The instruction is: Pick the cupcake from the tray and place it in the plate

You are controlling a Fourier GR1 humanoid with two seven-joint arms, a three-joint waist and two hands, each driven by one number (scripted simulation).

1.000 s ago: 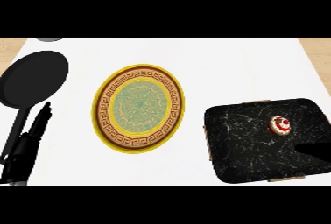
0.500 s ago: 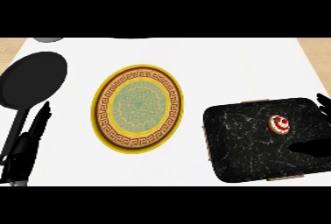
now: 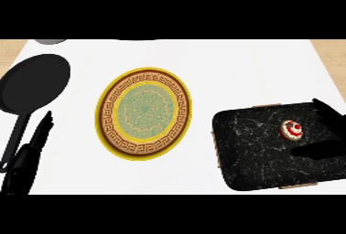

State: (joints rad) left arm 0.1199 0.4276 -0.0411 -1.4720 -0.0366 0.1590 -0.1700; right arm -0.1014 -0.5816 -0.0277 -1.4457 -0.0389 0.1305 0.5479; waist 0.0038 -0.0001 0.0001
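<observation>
One hand is on the move and it has come a long way in a second! Start big: the white tabletop (image 3: 223, 64) fills the frame, and on it the black marbled tray (image 3: 260, 155) sits at lower right, the gold-rimmed plate (image 3: 144, 113) at centre, well apart from the tray, and a black pan (image 3: 34, 84) at upper left, handle running down the left edge.

Now the change: the right hand (image 3: 331, 137), just peeking into the frame a second ago and further in half a second back, has now pushed in from the right edge over the tray. Its fingers are spread, one dark shape above and one below the cupcake (image 3: 292, 130), not closed on it yet. The cupcake sits where it was, on the tray's upper right part, red-and-white top showing.

That reads as the reach nearly done, the grasp next, plate unfilled.

Left hand (image 3: 30, 157) rests at lower left beside the pan handle, fingers straight, pointing up.
</observation>
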